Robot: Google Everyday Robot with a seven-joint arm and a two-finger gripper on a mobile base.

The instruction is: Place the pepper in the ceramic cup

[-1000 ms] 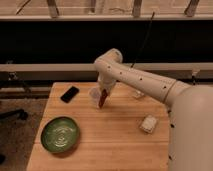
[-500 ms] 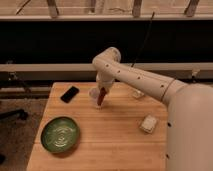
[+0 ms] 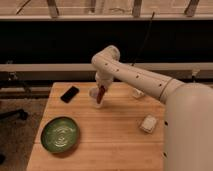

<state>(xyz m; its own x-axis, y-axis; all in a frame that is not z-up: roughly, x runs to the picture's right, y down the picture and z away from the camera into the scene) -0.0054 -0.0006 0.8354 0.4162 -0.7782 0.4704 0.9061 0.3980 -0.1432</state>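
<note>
My gripper (image 3: 100, 93) hangs from the arm over the back middle of the wooden table (image 3: 115, 145), pointing down. It is shut on the pepper (image 3: 102, 93), a small dark red piece held upright between the pale fingers. Right below it is a small pale shape (image 3: 96, 103) that looks like the ceramic cup. The pepper's lower end is at the cup, and I cannot tell if it is inside. The wrist hides the rest of that spot.
A black phone (image 3: 69, 94) lies at the back left. A green bowl (image 3: 60, 135) sits at the front left. A white rectangular block (image 3: 148, 123) lies at the right. A small pale thing (image 3: 137, 93) is half hidden behind the arm.
The gripper with the pepper has shifted slightly left and a little farther back. Nothing else has moved.
</note>
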